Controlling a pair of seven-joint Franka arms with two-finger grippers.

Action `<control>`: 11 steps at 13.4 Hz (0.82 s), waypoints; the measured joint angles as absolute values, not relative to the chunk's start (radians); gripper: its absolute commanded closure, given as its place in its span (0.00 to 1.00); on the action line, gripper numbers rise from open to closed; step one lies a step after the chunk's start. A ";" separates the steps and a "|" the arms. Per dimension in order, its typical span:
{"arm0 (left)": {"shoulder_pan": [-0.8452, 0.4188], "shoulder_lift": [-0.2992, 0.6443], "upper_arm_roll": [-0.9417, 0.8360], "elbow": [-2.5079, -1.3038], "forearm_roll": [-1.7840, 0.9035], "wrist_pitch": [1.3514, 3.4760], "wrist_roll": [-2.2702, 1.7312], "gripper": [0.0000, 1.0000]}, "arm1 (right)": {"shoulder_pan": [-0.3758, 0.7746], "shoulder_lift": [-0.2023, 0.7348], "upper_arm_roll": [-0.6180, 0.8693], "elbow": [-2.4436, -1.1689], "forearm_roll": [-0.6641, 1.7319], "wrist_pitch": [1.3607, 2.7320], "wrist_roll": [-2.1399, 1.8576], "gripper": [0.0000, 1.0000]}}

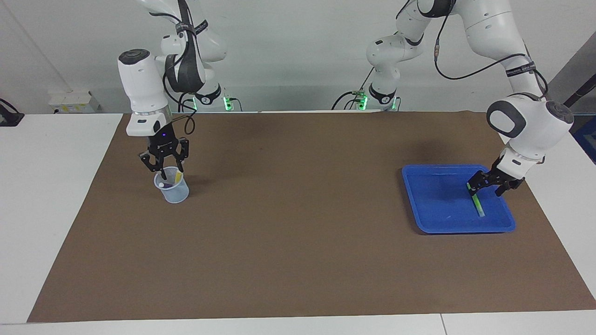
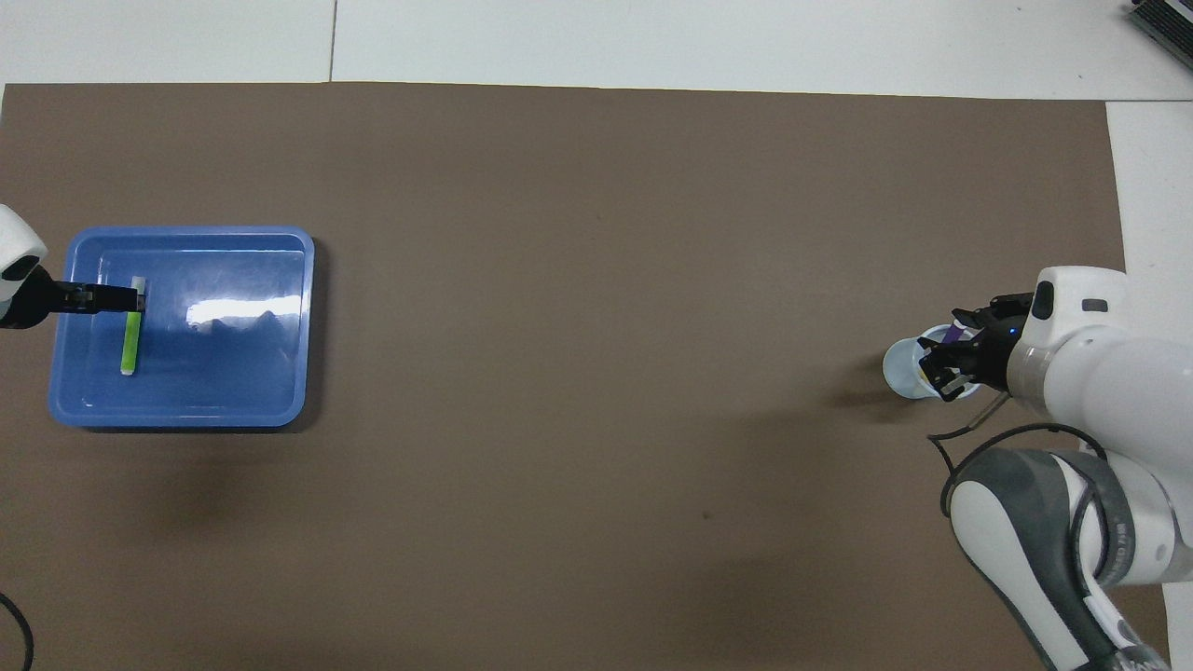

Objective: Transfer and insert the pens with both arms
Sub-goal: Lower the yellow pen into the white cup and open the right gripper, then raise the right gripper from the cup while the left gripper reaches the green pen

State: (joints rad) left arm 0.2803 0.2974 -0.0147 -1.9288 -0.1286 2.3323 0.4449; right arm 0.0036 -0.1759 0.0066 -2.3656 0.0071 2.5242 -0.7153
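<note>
A green pen [image 1: 477, 202] [image 2: 130, 343] lies in the blue tray [image 1: 433, 228] [image 2: 186, 417] at the left arm's end of the table. My left gripper [image 1: 485, 186] [image 2: 130, 298] is above the tray, open, with its fingers over the pen's end nearer to the robots. A clear plastic cup [image 1: 173, 193] [image 2: 899, 371] stands at the right arm's end. A purple pen [image 1: 161, 184] [image 2: 957, 332] and a yellow pen [image 1: 178, 176] lean inside it. My right gripper [image 1: 167, 170] [image 2: 938, 371] hangs just over the cup's mouth, open and holding nothing.
A brown mat [image 1: 298, 232] covers most of the white table, and tray and cup both stand on it. The right arm's cable [image 2: 969, 429] hangs in a loop beside the cup.
</note>
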 measured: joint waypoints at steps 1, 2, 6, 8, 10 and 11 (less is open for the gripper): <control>0.282 0.310 -0.015 -1.925 -0.129 2.341 0.451 0.02 | 0.005 -0.177 0.007 -2.355 0.007 2.497 -0.715 0.00; 0.282 0.320 -0.015 -1.918 -0.129 2.344 0.456 0.03 | 0.008 -0.179 0.010 -2.328 0.007 2.445 -0.715 0.00; 0.282 0.356 -0.014 -1.891 -0.129 2.366 0.474 0.05 | 0.055 -0.179 0.018 -2.211 0.049 2.274 -0.588 0.00; 0.284 0.371 -0.014 -1.890 -0.129 2.386 0.492 0.07 | 0.083 -0.179 0.020 -2.197 0.117 2.235 -0.502 0.00; 0.287 0.385 -0.014 -1.890 -0.129 2.400 0.498 0.10 | 0.089 -0.178 0.024 -2.180 0.182 2.183 -0.408 0.00; 0.289 0.389 -0.014 -1.890 -0.129 2.401 0.500 0.10 | 0.097 -0.177 0.024 -2.168 0.223 2.160 -0.359 0.00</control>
State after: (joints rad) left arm 0.2894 0.3889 -0.0137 -1.8896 -0.1285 2.4011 0.5001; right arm 0.0966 -0.1769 0.0242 -2.1683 0.2234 2.1600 -0.3589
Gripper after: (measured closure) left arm 0.097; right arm 0.000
